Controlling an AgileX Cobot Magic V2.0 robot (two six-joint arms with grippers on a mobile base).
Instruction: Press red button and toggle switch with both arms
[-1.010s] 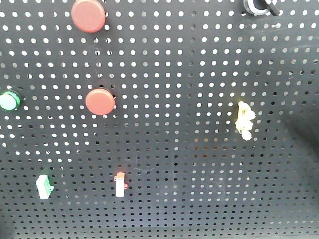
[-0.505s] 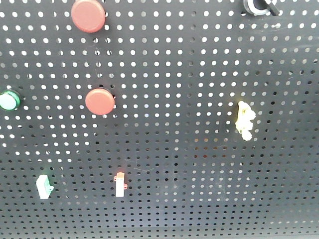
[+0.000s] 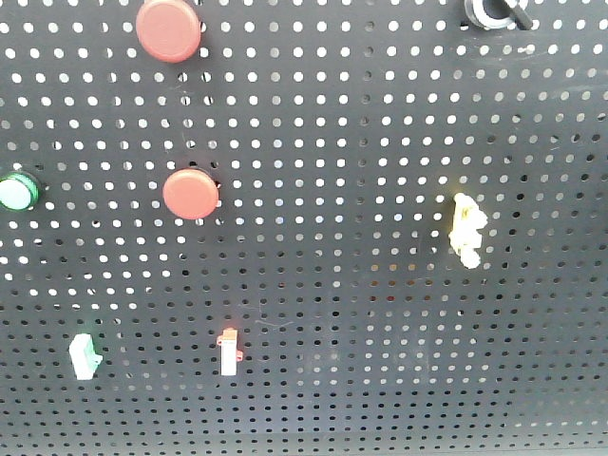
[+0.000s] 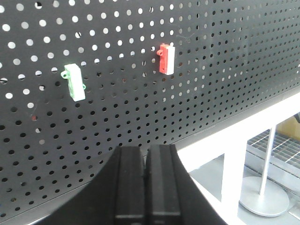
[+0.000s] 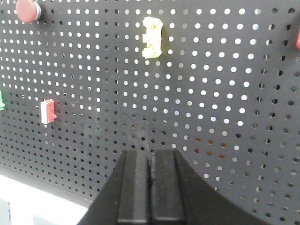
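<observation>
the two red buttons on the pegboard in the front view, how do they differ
The upper red button is larger than the lower red button. The upper one sits at the top edge of the front view, slightly cut off; the lower one sits mid-board, a little further right, level with the green button. Both are round, plain red, unmarked, and mounted on the black pegboard.

red button (image 3: pixel 168 29): large round red mushroom cap, flat-domed and plain, mounted on the black perforated board (image 3: pixel 380 142) at the upper left of the front view, its top edge cut by the frame.
red button, neighbours: directly above a slightly smaller red button (image 3: pixel 190 194), well apart from it.
toggle switch (image 3: pixel 84 356): small white block with a green tip, fixed low on the board's left; in the left wrist view (image 4: pixel 74 82) it sits upright, slightly tilted, left of a red-tipped switch (image 4: pixel 166 59).
</observation>
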